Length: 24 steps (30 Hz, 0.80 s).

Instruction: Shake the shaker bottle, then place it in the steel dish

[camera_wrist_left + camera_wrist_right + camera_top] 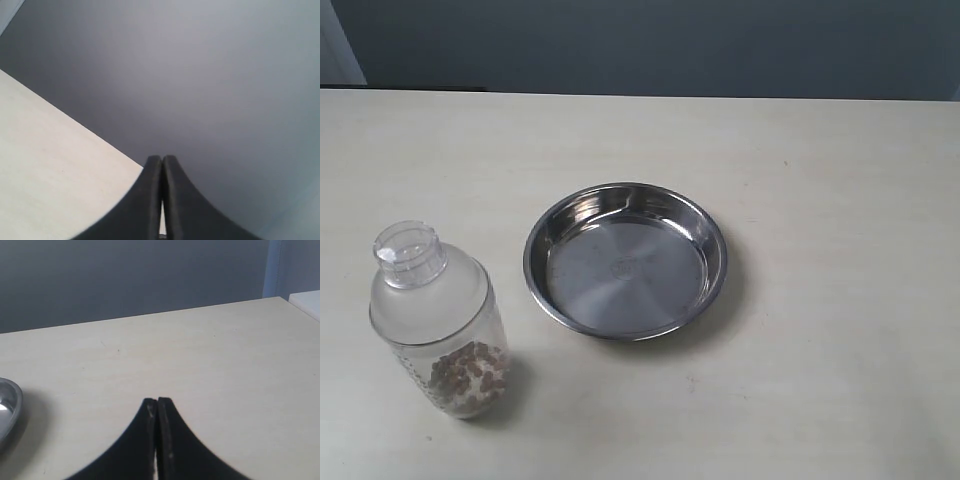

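The shaker bottle [438, 320] stands upright on the table at the front left of the exterior view, clear with a frosted shoulder, a round cap and brown and white grains at its bottom. To its right lies the steel dish [626, 260], round, shiny and empty; a sliver of its rim [9, 410] shows in the right wrist view. Neither arm appears in the exterior view. My left gripper [162, 159] is shut with nothing between its black fingers, facing the grey wall past the table edge. My right gripper [157, 401] is shut too, above bare table.
The pale table [820, 380] spreads around both objects and ends at a dark grey wall [650, 45] at the back. A white surface [307, 302] shows past the table corner in the right wrist view.
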Each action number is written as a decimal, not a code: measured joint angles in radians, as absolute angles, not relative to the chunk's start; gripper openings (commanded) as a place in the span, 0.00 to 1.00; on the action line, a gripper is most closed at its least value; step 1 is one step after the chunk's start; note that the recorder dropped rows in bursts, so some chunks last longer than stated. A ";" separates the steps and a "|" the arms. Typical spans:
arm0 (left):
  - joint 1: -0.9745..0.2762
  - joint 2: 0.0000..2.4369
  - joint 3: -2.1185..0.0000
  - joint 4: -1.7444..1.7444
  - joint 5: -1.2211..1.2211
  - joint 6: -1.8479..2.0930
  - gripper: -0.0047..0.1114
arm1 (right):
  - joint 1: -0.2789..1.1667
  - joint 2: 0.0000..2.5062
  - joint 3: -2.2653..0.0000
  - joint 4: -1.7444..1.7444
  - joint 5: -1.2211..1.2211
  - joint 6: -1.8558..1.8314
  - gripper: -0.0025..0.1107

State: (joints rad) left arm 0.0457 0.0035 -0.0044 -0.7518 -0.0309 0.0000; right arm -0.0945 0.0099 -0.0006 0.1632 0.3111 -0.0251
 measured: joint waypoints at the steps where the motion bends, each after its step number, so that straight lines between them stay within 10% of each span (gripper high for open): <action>1: 0.046 0.003 -0.004 -0.759 -0.035 0.000 0.05 | -0.095 0.010 -0.001 0.163 0.311 -0.025 0.02; 6: 0.046 0.003 -0.129 -0.583 -0.049 0.000 0.23 | -0.095 0.010 -0.001 0.163 0.311 -0.025 0.02; 13: 0.014 0.220 -0.402 -0.246 -0.094 0.000 0.75 | -0.095 0.010 -0.001 0.165 0.311 -0.025 0.02; 24: -0.163 0.629 -0.547 -0.048 -0.073 -0.040 0.64 | -0.095 0.010 -0.001 0.167 0.311 -0.025 0.02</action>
State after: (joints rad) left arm -0.1635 0.6294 -0.5474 -0.0477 -0.0734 -0.0401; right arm -0.0945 0.0099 -0.0006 0.1669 0.3111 -0.0251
